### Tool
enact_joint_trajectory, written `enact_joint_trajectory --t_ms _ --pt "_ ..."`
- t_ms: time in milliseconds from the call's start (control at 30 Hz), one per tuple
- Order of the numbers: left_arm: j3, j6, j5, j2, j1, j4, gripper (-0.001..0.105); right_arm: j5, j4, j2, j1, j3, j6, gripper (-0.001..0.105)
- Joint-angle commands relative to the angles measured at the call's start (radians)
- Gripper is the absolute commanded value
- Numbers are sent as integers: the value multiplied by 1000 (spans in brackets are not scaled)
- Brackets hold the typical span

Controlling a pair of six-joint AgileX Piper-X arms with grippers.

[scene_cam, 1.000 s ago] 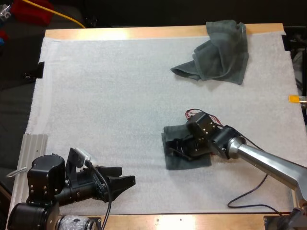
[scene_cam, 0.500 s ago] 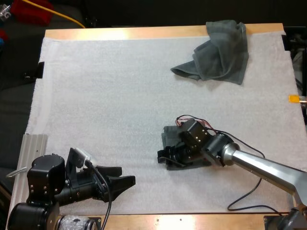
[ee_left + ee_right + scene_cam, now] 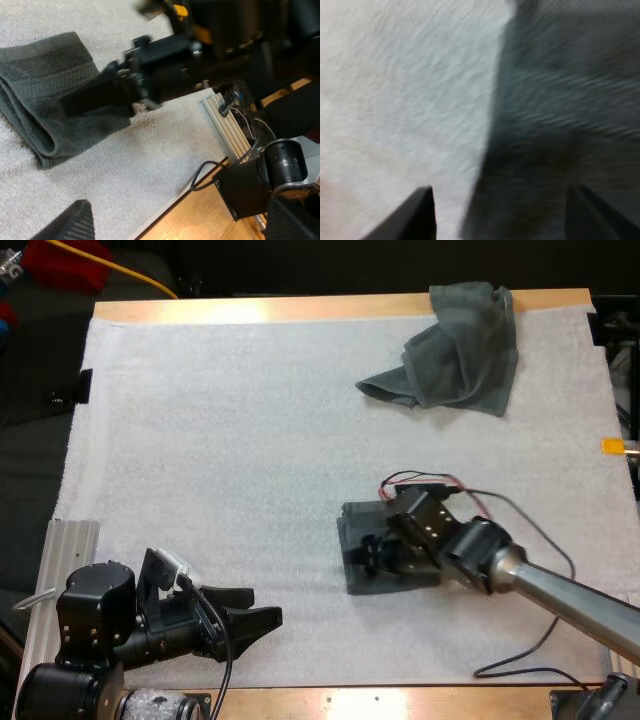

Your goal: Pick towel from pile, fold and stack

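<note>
A folded dark grey-green towel (image 3: 356, 521) lies on the white mat at front right. My right gripper (image 3: 372, 552) hangs low over its left half, fingers apart. In the right wrist view that gripper (image 3: 502, 210) straddles the towel's (image 3: 560, 100) edge, with one finger over the bare mat and one over the cloth. A crumpled towel (image 3: 450, 345) lies at the far right near the table's back edge. My left gripper (image 3: 262, 605) rests open near the front left, pointing toward the folded towel (image 3: 35, 65). In the left wrist view the right gripper (image 3: 95, 100) hovers over that towel.
The white mat (image 3: 220, 440) covers most of the wooden table. A ribbed metal plate (image 3: 60, 550) lies at the front left edge. The right arm (image 3: 560, 590) stretches across the front right.
My right gripper slid left to the folded towel's left edge, then drew back right over the towel with its wrist turned. The left arm and both towels stayed put.
</note>
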Motion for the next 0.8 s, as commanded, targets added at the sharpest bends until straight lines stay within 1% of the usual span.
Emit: enact_joint_trajectory --t_ms 0,100,300,467,567,667,733,767 --pt "-2 -4 13 -6 -4 -2 68 49 63 -26 -2 -7 -31 55" --pt "-2 -4 13 -6 -4 -2 68 108 148 -74 -2 -7 -67 55" --pt "-2 -4 2 -6 -4 -2 68 195 273 -179 -2 -7 -71 55" --pt "-2 -2 -6 -4 -4 -2 68 196 316 -282 -2 -7 -90 56" --pt "-2 -1 -20 -4 -4 -2 71 172 346 -347 -2 -7 -90 56" --pt "-2 -1 -54 -4 -4 -2 71 162 369 -413 -2 -7 -89 64" --pt "-2 -1 -69 -4 -4 -2 71 161 386 -457 -2 -7 -84 74" --pt "-2 -1 -75 -4 -4 -2 71 161 391 -471 -2 -7 -83 77"
